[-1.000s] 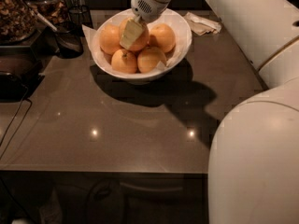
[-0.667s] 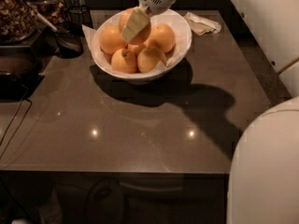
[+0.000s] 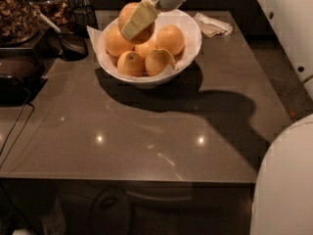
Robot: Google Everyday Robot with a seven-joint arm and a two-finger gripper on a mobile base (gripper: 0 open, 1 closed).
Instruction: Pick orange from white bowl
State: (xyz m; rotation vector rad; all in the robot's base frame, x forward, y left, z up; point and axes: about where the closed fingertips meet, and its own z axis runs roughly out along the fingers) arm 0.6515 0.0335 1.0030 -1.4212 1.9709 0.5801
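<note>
The white bowl stands at the back middle of the brown table and holds several oranges. My gripper comes down from the top of the camera view over the bowl's back left part. It is shut on the orange, which sits higher than the others, at the level of the bowl's back rim. One pale finger lies across the orange's front; the other finger is hidden behind the fruit. The other oranges rest in the bowl below it.
A crumpled napkin lies to the right of the bowl. A dark wire-mesh cup and a black scoop stand to the left, with dark trays beyond. My white body fills the lower right.
The gripper was down among the oranges in the bowl; now it is higher, with one orange raised between its fingers. The view has not shifted, and the bowl sits at the same place in the picture.
</note>
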